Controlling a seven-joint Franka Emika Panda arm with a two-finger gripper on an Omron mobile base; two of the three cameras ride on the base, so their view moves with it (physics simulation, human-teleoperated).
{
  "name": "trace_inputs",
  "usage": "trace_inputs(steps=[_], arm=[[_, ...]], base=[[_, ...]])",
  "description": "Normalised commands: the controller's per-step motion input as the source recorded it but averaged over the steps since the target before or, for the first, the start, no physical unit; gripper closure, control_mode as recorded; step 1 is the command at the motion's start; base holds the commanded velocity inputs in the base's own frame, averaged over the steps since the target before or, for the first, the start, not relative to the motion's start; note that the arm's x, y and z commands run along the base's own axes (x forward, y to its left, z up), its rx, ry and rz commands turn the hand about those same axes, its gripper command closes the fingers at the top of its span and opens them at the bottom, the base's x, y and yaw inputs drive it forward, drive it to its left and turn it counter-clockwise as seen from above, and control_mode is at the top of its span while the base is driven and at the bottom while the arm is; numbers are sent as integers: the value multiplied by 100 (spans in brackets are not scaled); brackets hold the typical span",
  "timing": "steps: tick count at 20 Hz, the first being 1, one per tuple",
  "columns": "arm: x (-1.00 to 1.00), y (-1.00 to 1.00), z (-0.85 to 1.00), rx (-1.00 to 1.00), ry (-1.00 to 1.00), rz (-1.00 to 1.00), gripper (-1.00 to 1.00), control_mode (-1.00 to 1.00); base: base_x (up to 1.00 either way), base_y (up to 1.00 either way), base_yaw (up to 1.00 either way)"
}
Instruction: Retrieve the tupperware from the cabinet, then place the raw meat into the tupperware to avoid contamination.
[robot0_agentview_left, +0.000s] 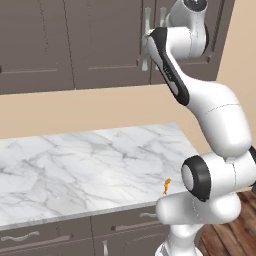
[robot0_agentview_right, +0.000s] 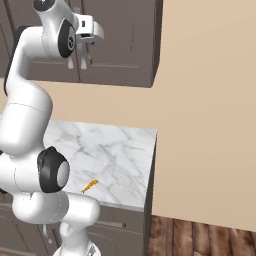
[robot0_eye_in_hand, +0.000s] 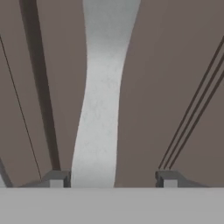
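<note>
Cabinet doors closed, hand astride silver handle, fingers apart

The dark grey-brown panelled wall cabinet is shut, so its inside is hidden. The white arm covers part of its long silver bar handle, which the hand view cuts off at top and bottom. The tiny orange-brown raw meat on the white marble desk is too small to make out.
</note>
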Motion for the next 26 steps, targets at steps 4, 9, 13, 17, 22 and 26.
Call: trace_inputs(steps=[4, 9, 13, 17, 22, 26], arm=[[18, 0, -1, 0, -3, 0, 100, -100], [4, 1, -1, 0, 0, 0, 100, -100], [-36, 0, 0, 0, 0, 0, 100, -100], [-58, -1, 0, 1, 0, 0, 100, -100], [-49, -24, 0, 5, 0, 0, 100, -100], [-29, -51, 0, 11, 3, 0, 100, -100]], base=[[0, 0, 0], [0, 0, 0], [0, 0, 0], [0, 0, 0], [0, 0, 0], [0, 0, 0]])
